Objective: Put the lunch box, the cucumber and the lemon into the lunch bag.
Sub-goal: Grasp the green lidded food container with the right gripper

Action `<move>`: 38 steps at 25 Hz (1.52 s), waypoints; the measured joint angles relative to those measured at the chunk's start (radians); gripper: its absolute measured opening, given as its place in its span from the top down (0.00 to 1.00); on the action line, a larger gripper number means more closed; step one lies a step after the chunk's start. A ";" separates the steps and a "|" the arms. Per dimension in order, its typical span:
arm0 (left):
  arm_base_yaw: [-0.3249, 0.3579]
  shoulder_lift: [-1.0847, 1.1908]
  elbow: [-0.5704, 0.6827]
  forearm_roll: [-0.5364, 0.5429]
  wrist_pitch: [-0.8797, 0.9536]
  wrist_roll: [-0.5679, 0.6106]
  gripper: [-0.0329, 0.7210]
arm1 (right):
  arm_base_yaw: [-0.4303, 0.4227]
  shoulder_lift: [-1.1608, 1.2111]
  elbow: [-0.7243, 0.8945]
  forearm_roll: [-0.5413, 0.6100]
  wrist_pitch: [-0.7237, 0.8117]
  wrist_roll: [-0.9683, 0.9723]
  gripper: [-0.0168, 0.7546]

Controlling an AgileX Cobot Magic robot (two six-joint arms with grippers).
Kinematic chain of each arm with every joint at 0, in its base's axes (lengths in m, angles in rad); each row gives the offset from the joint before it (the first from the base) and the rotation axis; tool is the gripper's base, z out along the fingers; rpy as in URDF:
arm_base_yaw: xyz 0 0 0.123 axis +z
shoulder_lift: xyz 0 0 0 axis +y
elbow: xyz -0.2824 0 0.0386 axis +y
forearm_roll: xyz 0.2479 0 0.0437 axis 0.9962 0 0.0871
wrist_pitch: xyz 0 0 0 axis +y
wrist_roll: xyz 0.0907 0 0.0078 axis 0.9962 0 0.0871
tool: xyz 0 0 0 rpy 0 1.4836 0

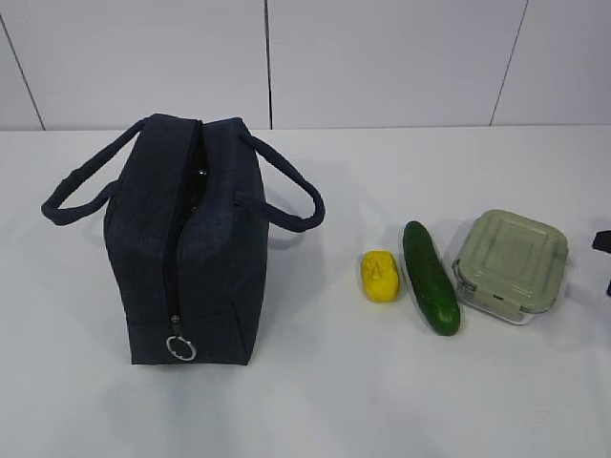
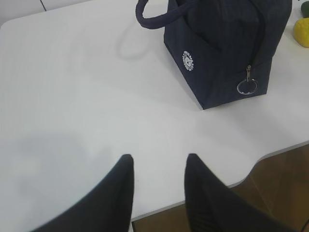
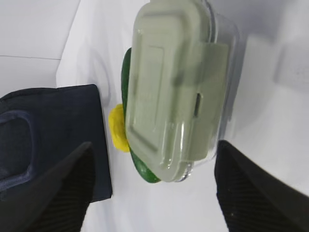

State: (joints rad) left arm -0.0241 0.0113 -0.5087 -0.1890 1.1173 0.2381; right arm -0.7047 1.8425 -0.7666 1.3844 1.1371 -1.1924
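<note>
On the white table (image 1: 315, 401) my work is laid out in a row: the bag (image 1: 191, 248) stands upright on the left, then the lemon (image 1: 380, 276), the cucumber (image 1: 431, 278) and the box (image 1: 510, 264) off to the right, all three well apart from the bag. The lemon lies just beside the cucumber, and the cucumber runs along the box's left side, very close to it; whether they touch I cannot tell. The box sits flat with its green lid (image 3: 169, 92) on. The bag's two handles (image 1: 286, 186) flop outward to either side, and its zip gapes at the top, with the ring pull (image 1: 180, 348) hanging low on the near end. My left claw (image 2: 157, 169) hangs over bare table near the front edge, well short of the bag, its two fingers (image 2: 120, 183) apart with nothing between them. From that wrist I see the bag's end with a round white logo (image 2: 188, 61) and the ring (image 2: 246, 86), and a sliver of lemon (image 2: 302, 31) at the far right. My right claw (image 3: 152, 159) is over by the box, fingers (image 3: 241, 183) spread wide with the box lying ahead between them, not gripped; past the box I see the cucumber (image 3: 127, 82), the lemon (image 3: 118, 128) and a corner of the bag (image 3: 58, 130)
</note>
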 joint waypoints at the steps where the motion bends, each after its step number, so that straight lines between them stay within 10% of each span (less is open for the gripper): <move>1: 0.000 0.000 0.000 0.000 0.000 0.000 0.64 | 0.000 0.019 0.000 0.013 0.000 -0.011 0.24; 38: 0.000 0.000 0.000 0.000 0.000 0.000 0.64 | 0.088 0.323 -0.159 0.104 0.011 -0.121 0.23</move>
State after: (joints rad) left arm -0.0241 0.0113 -0.5087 -0.1890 1.1173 0.2381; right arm -0.6167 2.1660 -0.9260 1.4886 1.1478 -1.3132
